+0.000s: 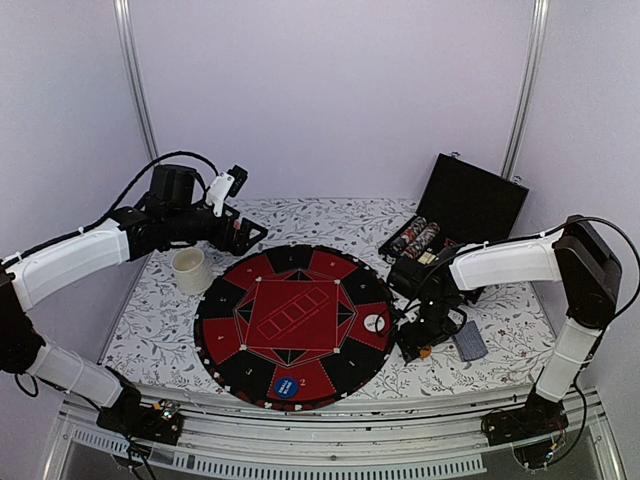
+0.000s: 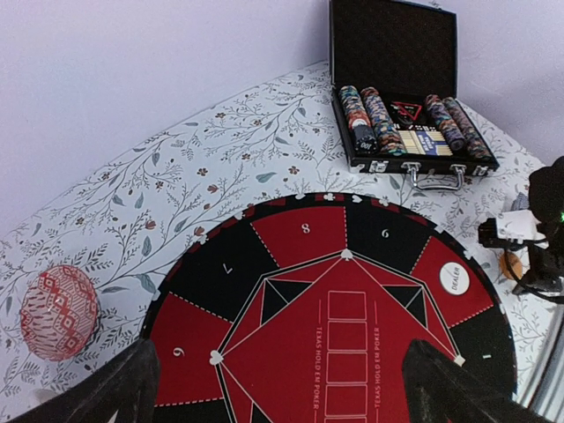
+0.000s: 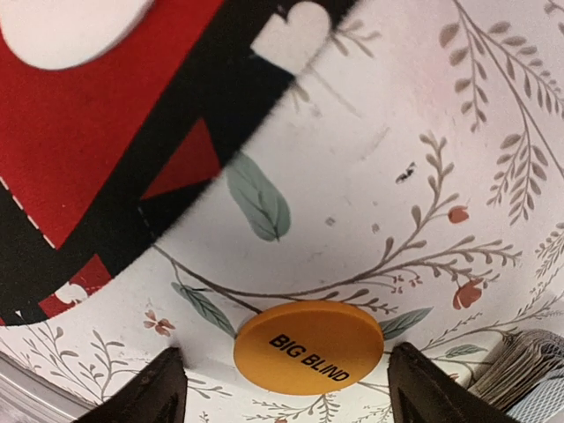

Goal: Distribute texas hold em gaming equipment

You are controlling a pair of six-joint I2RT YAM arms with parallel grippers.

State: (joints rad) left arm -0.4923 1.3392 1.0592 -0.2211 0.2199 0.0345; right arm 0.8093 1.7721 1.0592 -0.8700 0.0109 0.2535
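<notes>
Fingers (image 3: 163, 392) of the right gripper (image 3: 286, 352) stand spread on either side of an orange disc (image 3: 308, 346) marked BIG BLIND. The disc lies flat and unclamped on the floral tablecloth (image 3: 370, 159), just off the right edge of the round poker mat (image 3: 79, 132). Only the right wrist view reads the lettering; from the top the disc is an orange speck beneath the gripper. A stack of grey-blue cards (image 3: 520, 370) lies just to its right. On the mat, a white dealer disc (image 1: 375, 323) sits at the right and a blue disc (image 1: 287, 385) at the near edge, the latter seen from the top alone. The left gripper (image 2: 280, 348) hangs wide open, holding nothing, above the mat's far left. Its camera shows striped chips (image 2: 366, 110) racked in the open black case (image 2: 397, 53) and a pink bowl (image 2: 59, 313), which is out of the top view. A white cup (image 1: 190, 268) stands left of the mat.
</notes>
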